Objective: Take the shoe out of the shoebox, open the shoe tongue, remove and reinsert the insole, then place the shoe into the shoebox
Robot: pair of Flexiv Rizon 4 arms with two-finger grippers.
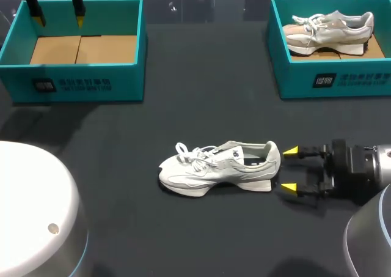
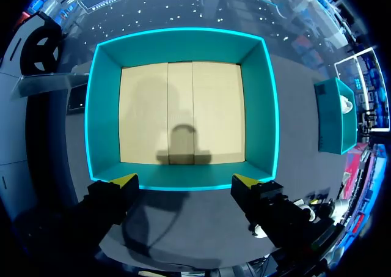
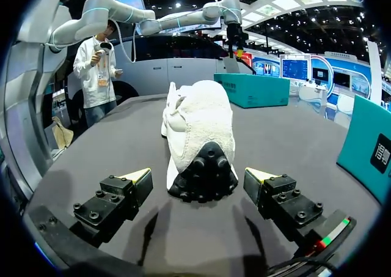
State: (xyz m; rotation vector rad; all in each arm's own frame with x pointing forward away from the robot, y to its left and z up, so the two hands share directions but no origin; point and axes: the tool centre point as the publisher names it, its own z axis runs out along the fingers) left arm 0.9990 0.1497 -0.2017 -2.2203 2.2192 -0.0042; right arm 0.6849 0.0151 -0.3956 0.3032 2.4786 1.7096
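- Left gripper (image 1: 58, 17) (image 2: 184, 180): hangs above the left shoebox (image 1: 79, 75) (image 2: 183, 44) at the table's far left corner, its yellow-tipped fingers spread apart and holding nothing. The wrist view looks straight down into the box.
- The left shoebox: a teal carton with a bare cardboard floor on which the gripper's shadow falls. It shows as a small teal block beyond the shoe in the right wrist view (image 3: 250, 90).
- The shoe (image 1: 220, 167) (image 3: 201, 130): a white laced trainer out on the dark table (image 1: 195, 106), near the middle and well apart from both boxes. Its toe points to the robot's left and its heel to the right.
- Right gripper (image 1: 290, 169) (image 3: 198, 174): low at the table, just behind the shoe's heel. It is released, fingers wide on either side of the black heel sole, and neither is seen touching it.
- The right shoebox (image 1: 333, 84) (image 2: 333, 121) (image 3: 372, 148): a matching teal carton at the far right corner, with a second white trainer (image 1: 330, 29) lying inside.
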